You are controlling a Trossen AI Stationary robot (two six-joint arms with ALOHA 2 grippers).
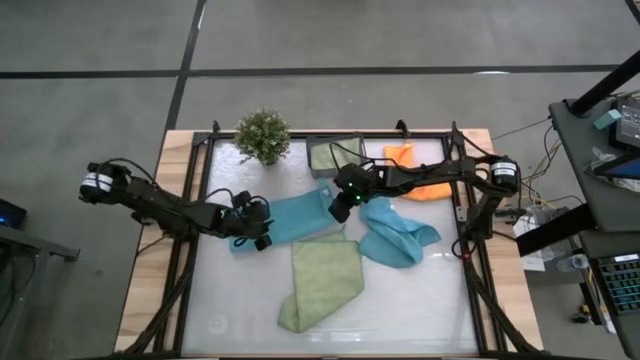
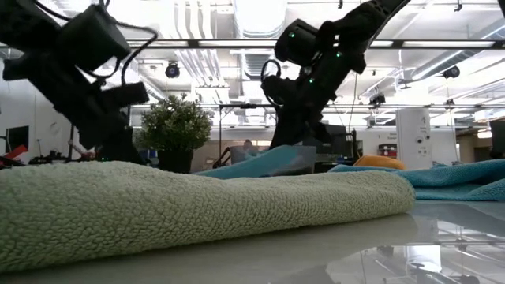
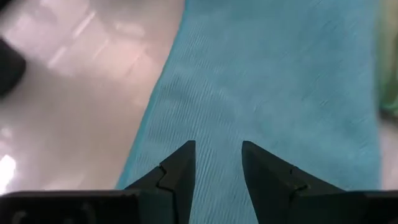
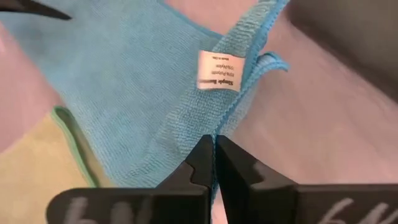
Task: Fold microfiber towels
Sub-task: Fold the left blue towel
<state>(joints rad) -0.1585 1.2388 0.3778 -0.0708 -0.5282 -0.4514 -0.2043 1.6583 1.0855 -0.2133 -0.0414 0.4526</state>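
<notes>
Right gripper [image 4: 214, 163] is pinching the teal towel [image 4: 143, 81] edge between closed fingers, so I am lifting slowly while my half-open left gripper [image 3: 217, 163] is hovering above the far side.

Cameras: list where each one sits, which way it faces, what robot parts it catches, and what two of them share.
High view: overhead, straight down on the table; both arms, left gripper, right gripper.
Low view: table height, level across the light green towel into the room; both arms come down from above.
Left wrist view: over the flat teal-blue towel; own fingers apart.
Right wrist view: at that towel's corner, beside its white tag; own fingers pinched on the edge.
Shared: both wrist views show the same flat teal-blue towel.
</notes>
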